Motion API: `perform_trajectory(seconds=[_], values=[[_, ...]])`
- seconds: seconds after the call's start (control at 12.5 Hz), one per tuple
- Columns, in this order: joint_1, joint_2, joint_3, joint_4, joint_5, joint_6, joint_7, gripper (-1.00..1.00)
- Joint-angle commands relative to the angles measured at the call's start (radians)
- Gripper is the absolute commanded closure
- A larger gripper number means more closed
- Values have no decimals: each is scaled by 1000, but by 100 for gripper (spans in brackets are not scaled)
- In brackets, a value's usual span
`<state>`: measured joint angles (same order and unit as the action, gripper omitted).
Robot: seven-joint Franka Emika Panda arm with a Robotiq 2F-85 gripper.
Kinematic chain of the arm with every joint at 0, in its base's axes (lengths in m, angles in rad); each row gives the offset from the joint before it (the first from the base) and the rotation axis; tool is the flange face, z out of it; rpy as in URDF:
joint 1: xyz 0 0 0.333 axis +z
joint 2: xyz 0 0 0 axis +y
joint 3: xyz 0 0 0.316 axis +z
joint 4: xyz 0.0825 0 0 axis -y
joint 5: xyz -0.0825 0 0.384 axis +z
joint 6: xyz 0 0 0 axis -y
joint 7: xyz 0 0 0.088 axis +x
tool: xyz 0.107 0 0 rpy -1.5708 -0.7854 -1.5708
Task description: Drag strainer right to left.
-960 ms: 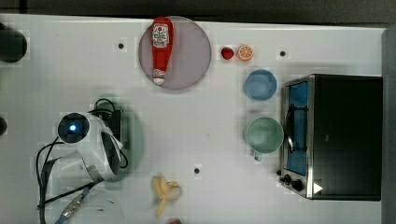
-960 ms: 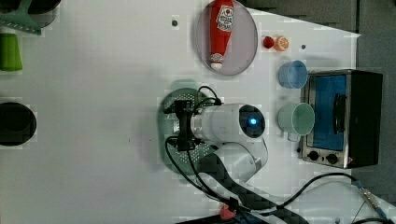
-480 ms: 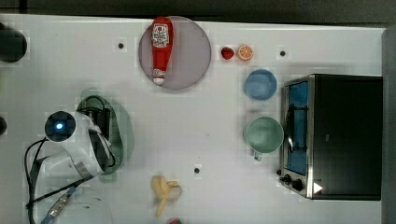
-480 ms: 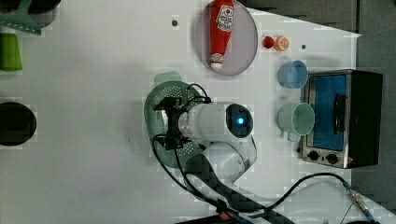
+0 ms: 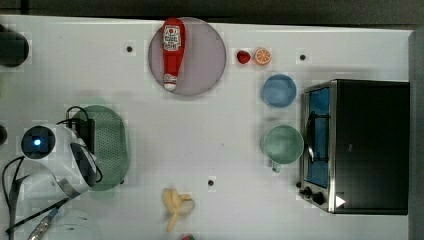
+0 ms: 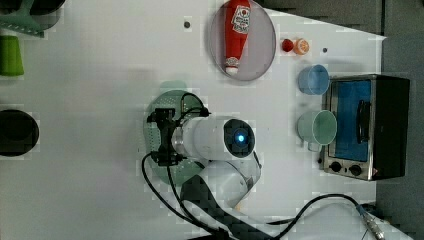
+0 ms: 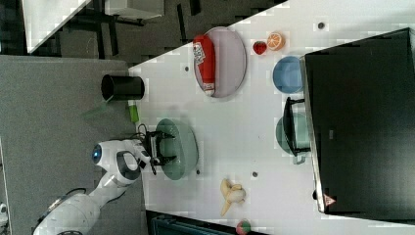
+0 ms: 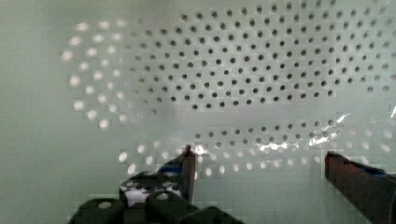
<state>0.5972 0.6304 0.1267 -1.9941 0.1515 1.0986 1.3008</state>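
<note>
The gripper [image 8: 257, 158], jaws spread wide, sits down inside the strainer [image 5: 107, 145], which lies at about nine o'clock on the table [image 5: 210, 125] in the top view, the plate [image 5: 200, 55] at its two o'clock. Best press evenly on the holed floor, dragging slowly to avoid tipping.

One strainer [image 5: 111, 145], one plate [image 5: 205, 62], one bottle [image 5: 173, 50], one banana [image 5: 176, 206]
</note>
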Motion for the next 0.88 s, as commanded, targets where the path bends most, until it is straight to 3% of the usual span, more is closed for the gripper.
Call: perform_trajectory(seconds=[0.08,0.48,0.88], values=[[23,18,1,45,-7,-1,48,-100],[25,-35,-34,41,-6,-68,18,-100],[9,-313,-192,36,-6,-339,-391,-100]])
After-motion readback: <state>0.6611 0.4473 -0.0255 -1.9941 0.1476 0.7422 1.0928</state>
